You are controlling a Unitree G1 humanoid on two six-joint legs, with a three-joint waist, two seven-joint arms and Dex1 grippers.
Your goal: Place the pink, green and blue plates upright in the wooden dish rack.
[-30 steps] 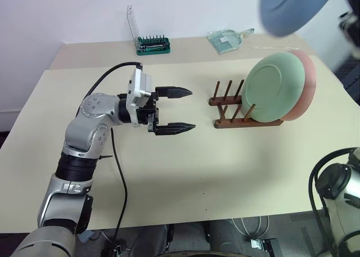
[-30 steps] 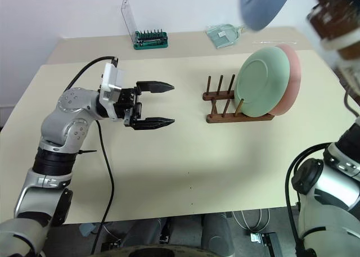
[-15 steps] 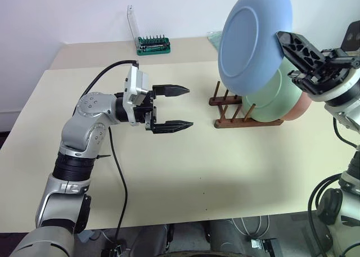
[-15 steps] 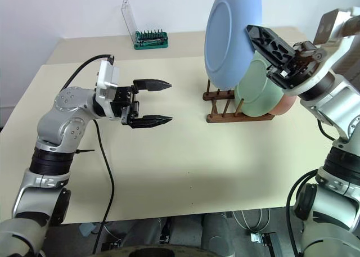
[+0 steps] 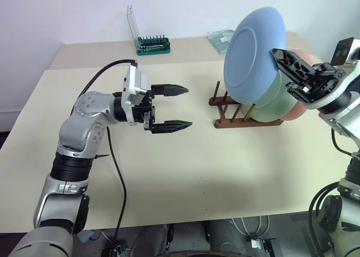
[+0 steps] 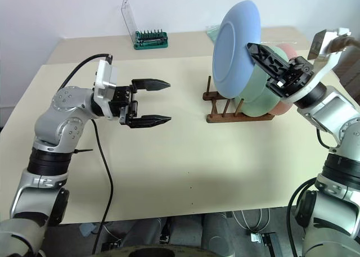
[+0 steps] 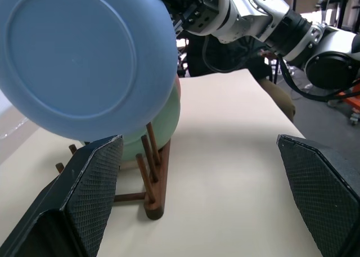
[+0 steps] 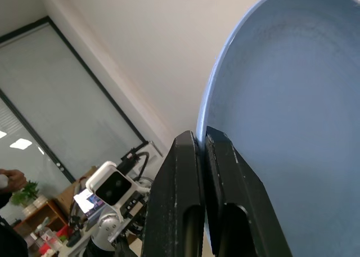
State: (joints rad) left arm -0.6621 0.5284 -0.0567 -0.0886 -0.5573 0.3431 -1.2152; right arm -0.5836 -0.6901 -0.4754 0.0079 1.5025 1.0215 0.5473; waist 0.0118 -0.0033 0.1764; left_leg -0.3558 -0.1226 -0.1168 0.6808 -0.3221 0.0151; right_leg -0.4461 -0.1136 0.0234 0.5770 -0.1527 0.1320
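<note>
My right gripper [image 5: 279, 56] is shut on the rim of the blue plate [image 5: 250, 54], holding it upright in the air just above the wooden dish rack [image 5: 239, 115]. The green plate [image 5: 275, 99] stands upright in the rack's right slots. Behind it stands the pink plate [image 5: 302, 108], mostly hidden. Several pegs at the rack's left end [image 7: 147, 172] are free. My left gripper [image 5: 183, 107] is open and level over the table, left of the rack, holding nothing. In the right wrist view its fingers [image 8: 194, 195] pinch the blue plate's edge [image 8: 270, 127].
A green screwdriver-bit holder [image 5: 153, 44] with a clear lid stands at the back of the table. A clear packet [image 5: 220, 37] lies beside it at the back right. A black cable [image 5: 112, 161] trails from my left arm over the beige table [image 5: 185, 178].
My right gripper has come down into view with the blue plate, lowering it from the top right corner to just above the rack's left pegs. The left arm has stayed still.
</note>
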